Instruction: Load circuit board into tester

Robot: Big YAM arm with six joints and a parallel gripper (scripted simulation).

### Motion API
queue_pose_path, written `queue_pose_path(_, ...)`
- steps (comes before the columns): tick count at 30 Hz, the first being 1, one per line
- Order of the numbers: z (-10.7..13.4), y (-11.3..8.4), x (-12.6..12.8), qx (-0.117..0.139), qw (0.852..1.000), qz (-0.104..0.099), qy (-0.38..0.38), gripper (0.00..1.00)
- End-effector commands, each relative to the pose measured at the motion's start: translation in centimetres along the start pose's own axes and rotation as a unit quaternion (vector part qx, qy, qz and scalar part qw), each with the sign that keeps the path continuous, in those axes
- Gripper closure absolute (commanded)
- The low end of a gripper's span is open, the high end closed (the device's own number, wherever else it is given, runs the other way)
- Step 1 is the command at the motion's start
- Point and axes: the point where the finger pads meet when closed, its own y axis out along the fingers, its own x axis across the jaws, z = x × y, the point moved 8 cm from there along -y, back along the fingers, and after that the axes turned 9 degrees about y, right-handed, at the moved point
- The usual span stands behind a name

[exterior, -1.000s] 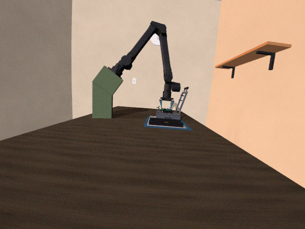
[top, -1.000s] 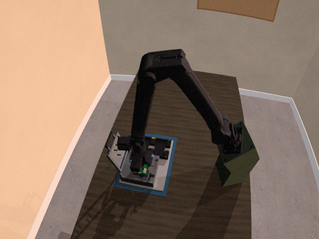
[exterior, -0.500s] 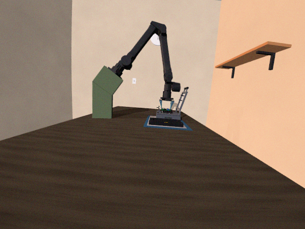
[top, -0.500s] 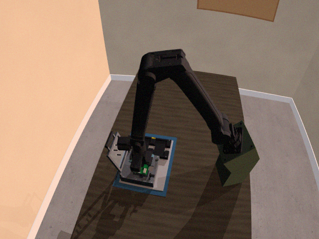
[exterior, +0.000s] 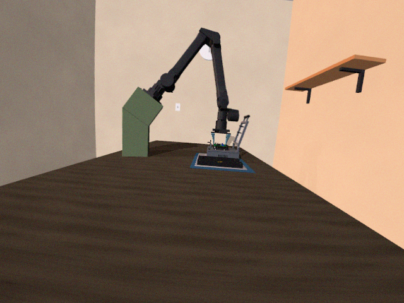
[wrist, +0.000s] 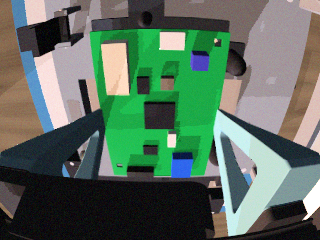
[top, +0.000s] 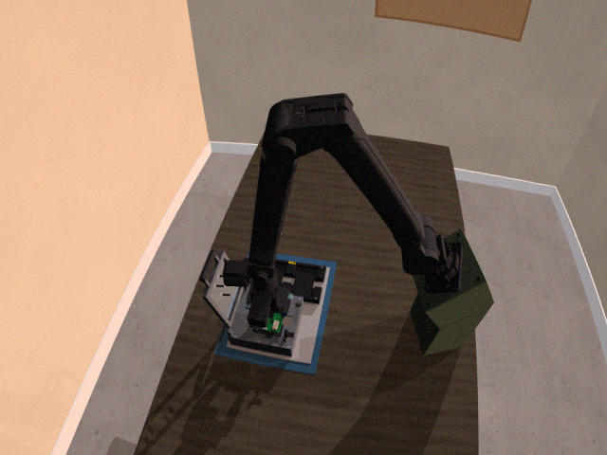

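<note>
My gripper point(wrist: 159, 117) point(top: 270, 329) point(exterior: 221, 142) is shut on the green circuit board point(wrist: 200, 103) point(top: 276, 323) point(exterior: 223, 145), holding it by its long edges, face up. It holds the board level, low over the grey tester point(top: 307, 329) point(exterior: 221, 152) point(wrist: 267, 34). I cannot tell whether the board touches the plate. The board's far end, with a pale connector block point(wrist: 115, 67), lies close to a single black post point(wrist: 146, 11). The black latch hook point(wrist: 48, 35) stands to the left of that end. The lid point(top: 219, 288) point(exterior: 240, 131) stands open. The pins are hidden under the board.
The black tray point(top: 306, 280) point(exterior: 221, 161) lies beside the tester on a blue-edged mat point(top: 266, 360) point(exterior: 249, 170). The arm's green pedestal point(top: 453, 313) point(exterior: 137, 124) stands off to one side of the wooden table. A wall runs close behind the open lid.
</note>
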Motion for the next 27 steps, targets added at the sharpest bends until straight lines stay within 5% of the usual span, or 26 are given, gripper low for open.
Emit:
queue_pose_path(1,-0.32,0.43,-0.21,-0.002,1.0,0.003,0.0,0.28)
queue_pose_path(27,-0.12,0.5,0.39,-0.001,1.0,-0.002,0.0,0.28)
